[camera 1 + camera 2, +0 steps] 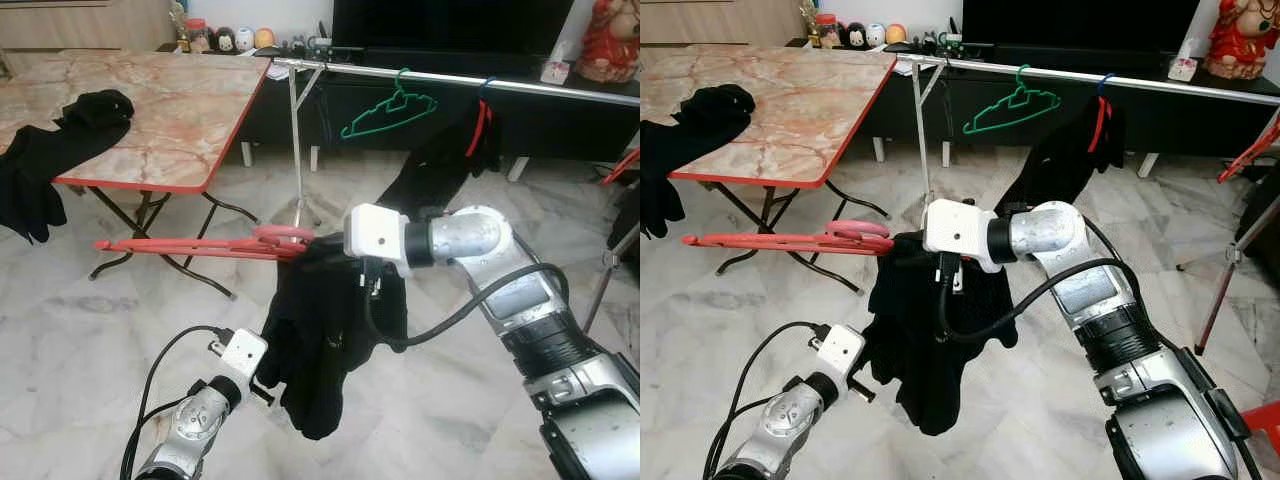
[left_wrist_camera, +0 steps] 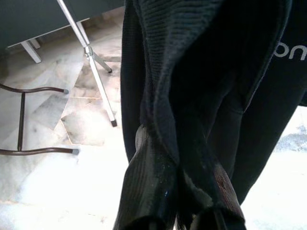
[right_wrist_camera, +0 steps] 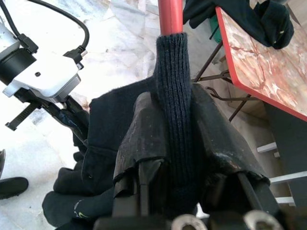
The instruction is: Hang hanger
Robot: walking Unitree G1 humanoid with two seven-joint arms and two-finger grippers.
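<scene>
A red hanger (image 1: 190,244) lies level in mid-air over the floor, its hook (image 1: 283,236) near my right wrist. A black knit garment (image 1: 320,340) drapes from it and hangs down. My right gripper (image 3: 175,110) is shut on the hanger's arm through the knit cloth, one finger (image 3: 144,139) on each side. Lower down, my left gripper (image 1: 268,385) is shut on the garment's hanging edge, with the fabric bunched between its fingers (image 2: 144,191). Behind stands a silver clothes rail (image 1: 450,78).
The rail carries a green hanger (image 1: 390,108) and another black garment on a red hanger (image 1: 480,125). A folding marble-top table (image 1: 180,110) with black clothes (image 1: 95,108) stands at the left. A dark TV cabinet (image 1: 560,120) is behind the rail. The floor is pale marble tile.
</scene>
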